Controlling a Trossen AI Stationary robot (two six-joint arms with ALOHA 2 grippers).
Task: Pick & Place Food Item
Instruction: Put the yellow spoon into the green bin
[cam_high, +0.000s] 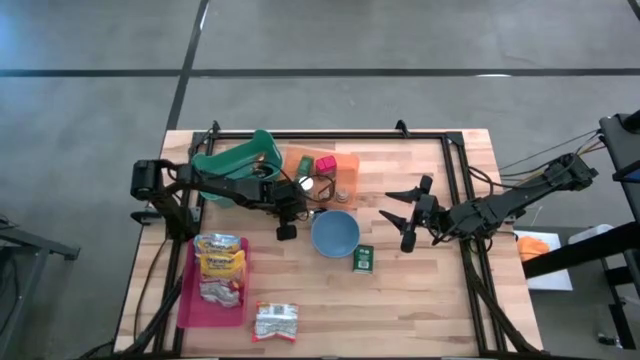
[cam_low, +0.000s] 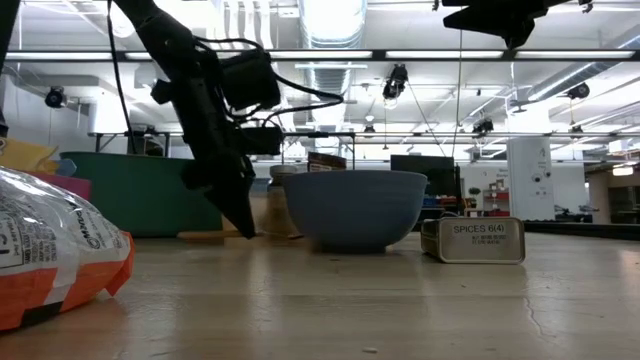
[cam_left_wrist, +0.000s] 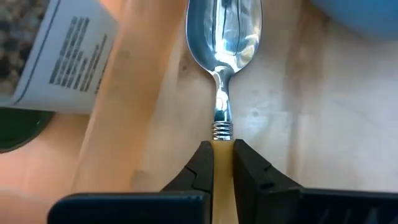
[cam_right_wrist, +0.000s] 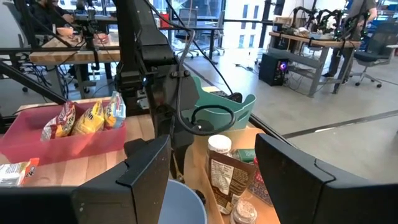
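Observation:
A spoon (cam_left_wrist: 224, 31) with a shiny metal bowl and a yellow handle lies along the edge of an orange tray (cam_high: 322, 168), next to a blue bowl (cam_high: 335, 233). My left gripper (cam_high: 285, 218) is shut on the spoon, pointing steeply down; in the low view its fingertips (cam_low: 240, 222) reach almost to the tabletop. My right gripper (cam_high: 405, 218) hangs open above the table's right part, facing left, with nothing between its fingers (cam_right_wrist: 146, 177). Packaged food items (cam_high: 220, 265) lie in a pink tray (cam_high: 188, 300). My left gripper pinches the spoon's yellow handle (cam_left_wrist: 222, 154) between its two fingers, just behind the ribbed metal collar (cam_left_wrist: 222, 129). The fingers come from above, slanting down, and lie along the spoon. The spoon's bowl points away from the gripper; whether it rests on the table I cannot tell.
A green bin (cam_high: 237, 158) stands at the far left. Jars and a pink box (cam_high: 325, 164) stand on the orange tray. A small spice tin (cam_high: 363, 259) lies right of the blue bowl, and a silver packet (cam_high: 275, 322) near the front edge. The table's near right part is bare wood.

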